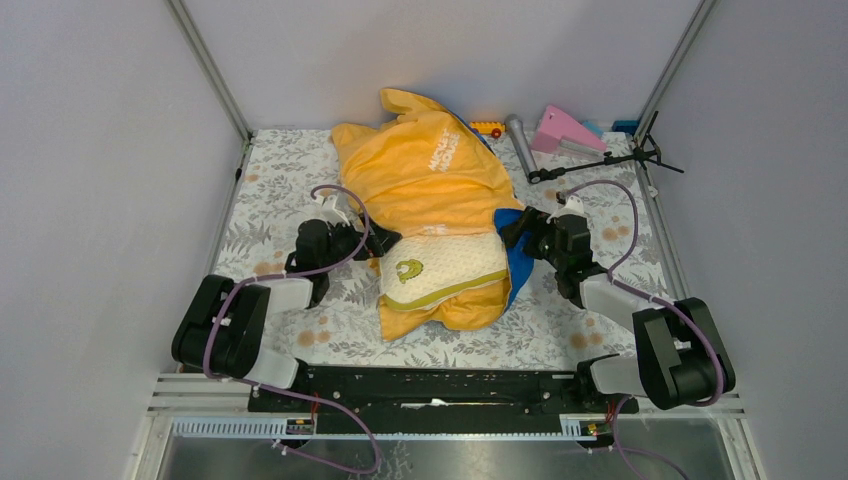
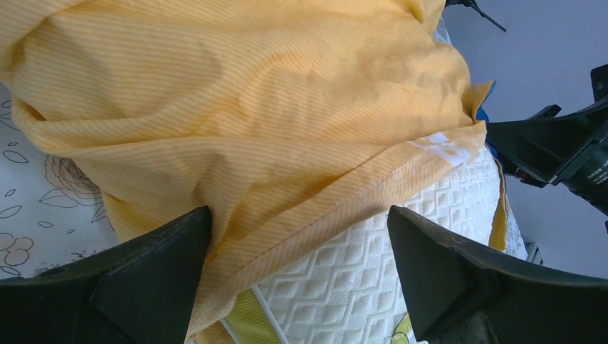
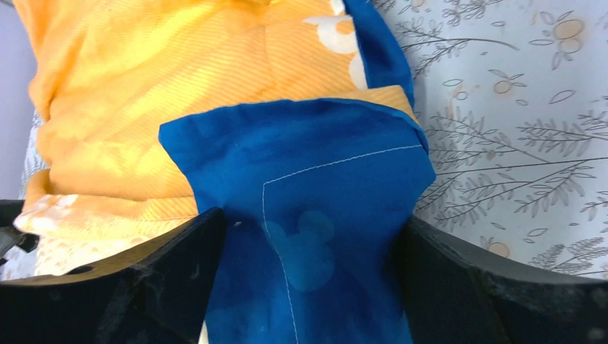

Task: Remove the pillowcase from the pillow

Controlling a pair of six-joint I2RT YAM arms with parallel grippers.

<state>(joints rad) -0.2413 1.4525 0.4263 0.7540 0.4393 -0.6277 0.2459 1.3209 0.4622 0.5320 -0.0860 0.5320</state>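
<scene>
1 table (image 1: 300,170) w/ a grey floral cover, its edges cut off by the frame rails. 1 pillowcase (image 1: 420,175), orange-yellow, lies mid-table, bunched and heaped toward the far side. It still covers most of the 1 pillow (image 1: 450,262). Only the pillow's near end shows: cream, dimpled, w/ a green-gold logo (image 1: 408,270) and a yellow-green band (image 1: 450,290). The rest is hidden under cloth. The white lettering (image 1: 443,150) on the case is too small to read. Its blue lining (image 1: 518,262) is turned out along the pillow's right side.

2 arms, 1 each side of the pillow. The left gripper (image 1: 385,240) is at the pillow's left edge. In the left wrist view its fingers (image 2: 165,258) are spread wide, w/ the case's hem and bare pillow lying between them and nothing clamped. The right gripper (image 1: 512,228) is at the blue lining. In the right wrist view its fingers (image 3: 179,265) are also spread wide, astride the blue cloth. Whether the pads touch the cloth can't be told, as the tips are partly cut off by the frame.

5 small bits at the far right corner: a black stand (image 1: 600,160), pink wedge (image 1: 562,127), grey cylinder (image 1: 520,140), yellow-red toy (image 1: 487,128) half hidden by the case, and a blue piece (image 1: 625,126) mostly hidden
</scene>
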